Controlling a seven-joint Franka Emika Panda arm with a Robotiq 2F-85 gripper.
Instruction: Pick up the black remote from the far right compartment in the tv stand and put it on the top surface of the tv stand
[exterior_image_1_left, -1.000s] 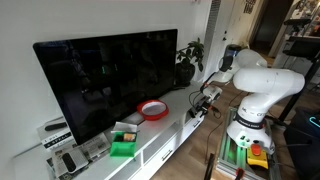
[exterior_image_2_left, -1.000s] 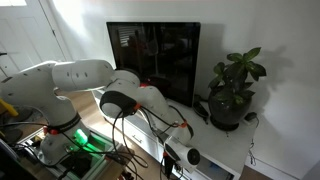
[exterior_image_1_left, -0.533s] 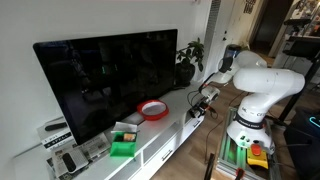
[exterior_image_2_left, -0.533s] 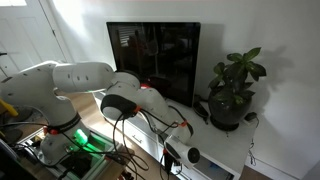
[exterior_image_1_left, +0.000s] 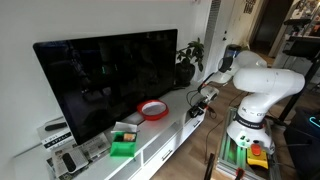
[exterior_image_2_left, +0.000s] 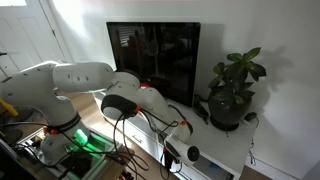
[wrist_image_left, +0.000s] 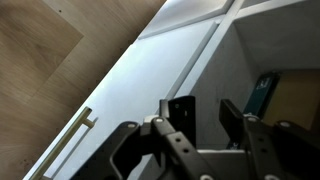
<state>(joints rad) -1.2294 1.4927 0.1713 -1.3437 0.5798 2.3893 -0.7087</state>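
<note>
In the wrist view a small black slab, the black remote, stands between my gripper's fingers, close against the left finger, with a gap to the right finger. The gripper is open. It sits at the mouth of a white compartment of the tv stand. In both exterior views the arm reaches down in front of the plant end of the long white tv stand, with the gripper low at its front. The remote does not show there.
A big black TV stands on the stand, with a red-rimmed dish, a green box and a potted plant. A teal object lies deeper in the compartment. A wooden floor lies below.
</note>
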